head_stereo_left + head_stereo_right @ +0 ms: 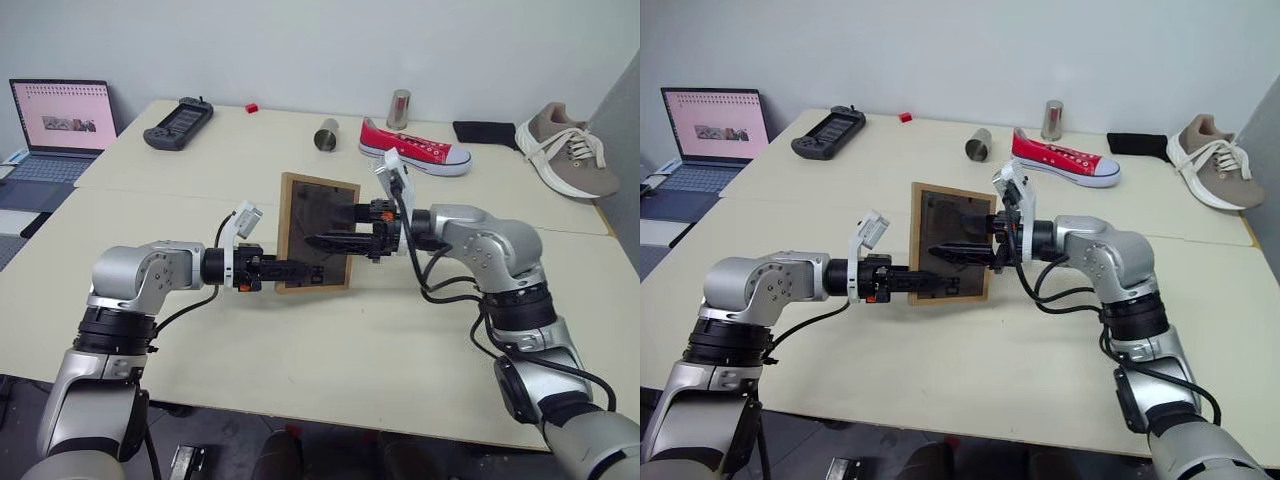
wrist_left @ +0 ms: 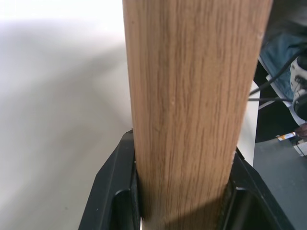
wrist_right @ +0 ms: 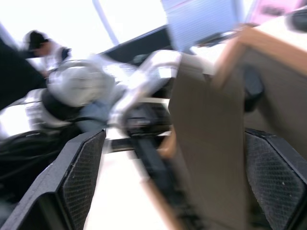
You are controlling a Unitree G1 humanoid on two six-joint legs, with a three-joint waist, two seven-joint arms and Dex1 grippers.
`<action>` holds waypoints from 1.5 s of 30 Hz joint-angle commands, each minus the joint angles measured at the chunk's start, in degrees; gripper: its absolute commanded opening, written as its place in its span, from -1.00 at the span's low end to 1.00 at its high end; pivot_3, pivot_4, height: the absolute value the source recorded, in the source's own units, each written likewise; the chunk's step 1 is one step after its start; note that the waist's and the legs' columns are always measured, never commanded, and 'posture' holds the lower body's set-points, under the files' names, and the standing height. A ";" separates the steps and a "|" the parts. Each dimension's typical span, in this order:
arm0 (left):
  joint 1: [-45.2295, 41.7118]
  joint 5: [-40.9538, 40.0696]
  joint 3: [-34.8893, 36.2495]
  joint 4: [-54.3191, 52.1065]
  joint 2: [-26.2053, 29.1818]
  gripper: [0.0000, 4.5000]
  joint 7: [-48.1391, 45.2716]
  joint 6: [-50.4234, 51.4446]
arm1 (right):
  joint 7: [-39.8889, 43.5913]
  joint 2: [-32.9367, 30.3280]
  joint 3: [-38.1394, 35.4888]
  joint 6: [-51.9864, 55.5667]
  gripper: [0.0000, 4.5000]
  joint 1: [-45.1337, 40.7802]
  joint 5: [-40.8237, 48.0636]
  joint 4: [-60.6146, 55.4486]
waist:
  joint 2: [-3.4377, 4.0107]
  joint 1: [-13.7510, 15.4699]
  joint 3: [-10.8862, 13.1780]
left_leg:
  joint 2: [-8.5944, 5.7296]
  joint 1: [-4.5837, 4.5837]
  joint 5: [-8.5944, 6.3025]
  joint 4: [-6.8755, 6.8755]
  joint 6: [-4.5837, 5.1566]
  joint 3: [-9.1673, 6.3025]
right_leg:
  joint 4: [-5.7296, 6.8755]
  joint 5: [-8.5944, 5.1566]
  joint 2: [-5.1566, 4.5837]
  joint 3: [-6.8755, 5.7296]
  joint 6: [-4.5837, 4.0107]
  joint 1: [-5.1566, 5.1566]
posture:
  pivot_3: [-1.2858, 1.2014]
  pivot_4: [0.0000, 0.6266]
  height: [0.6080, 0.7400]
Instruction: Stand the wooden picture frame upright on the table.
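Pale cream surface stretches ahead of us, with a laptop off to our left and a red sneaker and a beige shoe along the far edge. We hold the wooden picture frame raised above the middle of that surface, its dark back with the stand facing us and its long side nearly vertical. Our left pincer is clenched on the frame's lower left edge, wood pressed between both black fingers. Our right pincer is released, jaws spread wide across the back panel where the stand sits.

We judge the step in hand to be moving the open right pincer from the swung-out stand to the frame's right edge. To do it well, we should keep the left grip firm and still, move the right fingers clear of the stand, and close them gently on the frame's right edge before lowering. Letting the frame twist in the left grip is the risk.
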 commanded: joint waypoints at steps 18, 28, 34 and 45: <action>-1.46 -3.02 4.12 -1.19 0.10 -0.40 0.43 1.10 | -0.15 -21.46 -2.54 -12.52 0.99 11.46 -8.56 -0.29 | -0.02 -0.11 0.01 | -0.01 -0.02 -0.01 0.00 0.02 0.06 | -0.11 -0.01 0.02 0.08 0.01 -0.02 | 0.03 -0.52 1.00; -1.68 -24.26 13.18 4.40 -5.11 -0.40 12.04 30.24 | -40.59 -26.32 9.52 -110.60 0.99 12.16 -67.65 26.06 | -0.10 -0.91 0.04 | -0.04 -0.03 0.00 0.03 0.00 0.14 | -0.04 -0.06 -0.03 0.17 0.10 -0.12 | 0.03 -0.52 1.00; 0.94 -39.54 12.43 6.13 -4.87 -0.40 23.99 30.24 | -59.76 -23.79 11.63 -123.33 0.99 5.87 -85.02 32.10 | -0.11 -1.25 0.04 | -0.03 0.10 0.07 0.09 -0.11 0.04 | 0.10 -0.04 -0.03 0.15 0.08 -0.02 | 0.03 -0.52 1.00; 7.33 -58.41 13.50 1.49 -4.86 -0.40 41.56 28.09 | -75.33 -19.52 18.97 -124.15 0.69 -1.26 -98.71 37.87 | -0.11 -1.33 0.03 | -0.11 0.13 0.16 0.12 -0.27 -0.01 | 0.15 -0.04 -0.11 0.14 0.06 0.06 | 0.03 -0.52 1.00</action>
